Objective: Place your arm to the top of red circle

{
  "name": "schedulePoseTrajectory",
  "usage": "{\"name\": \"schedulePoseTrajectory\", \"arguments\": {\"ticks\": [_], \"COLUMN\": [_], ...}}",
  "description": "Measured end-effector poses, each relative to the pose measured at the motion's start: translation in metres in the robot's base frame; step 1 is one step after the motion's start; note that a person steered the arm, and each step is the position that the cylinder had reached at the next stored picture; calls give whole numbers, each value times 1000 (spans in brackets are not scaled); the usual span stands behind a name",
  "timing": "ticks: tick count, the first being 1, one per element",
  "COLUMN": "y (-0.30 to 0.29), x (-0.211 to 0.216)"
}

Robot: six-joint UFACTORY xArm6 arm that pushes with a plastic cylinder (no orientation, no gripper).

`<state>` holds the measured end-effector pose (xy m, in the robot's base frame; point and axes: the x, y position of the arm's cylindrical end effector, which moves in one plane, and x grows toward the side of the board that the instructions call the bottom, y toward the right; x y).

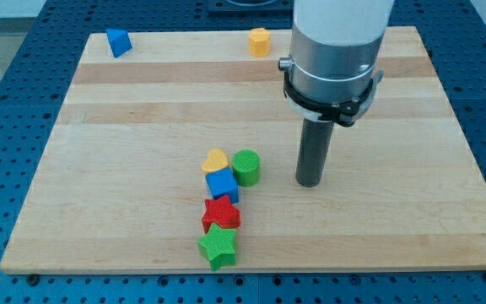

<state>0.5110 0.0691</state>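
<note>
Blocks sit in two groups on the table (99, 186), and my tip (310, 182) rests on bare wood beside the near one, toward the view's right. The near group runs in a loose line: a yellow heart (215, 160) touching a blue cube (223, 184), a green cylinder (246, 167) just beside both, then a red star (220, 214) and a green star (218, 246) below. My tip stands near the green cylinder, on its right, apart from it and touching nothing. Far off along the view's top edge lie a blue triangle (118, 42) and a yellow hexagon (260, 40).

No red circle shows anywhere; the only red piece is the star, so I cannot tell where the task's target is. It may be hidden behind the arm's wide body (332, 51), which covers part of the table's upper right.

As for jaws, this arm has none: it ends in a plain rod that holds nothing and only pushes. My guess is the tip is parked clear of the cluster to avoid nudging it.
</note>
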Motion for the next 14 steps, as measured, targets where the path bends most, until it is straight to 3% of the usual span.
{"name": "schedulePoseTrajectory", "arguments": {"ticks": [3, 7, 10, 14], "y": [0, 0, 0, 1], "x": [-10, -100, -103, -199]}}
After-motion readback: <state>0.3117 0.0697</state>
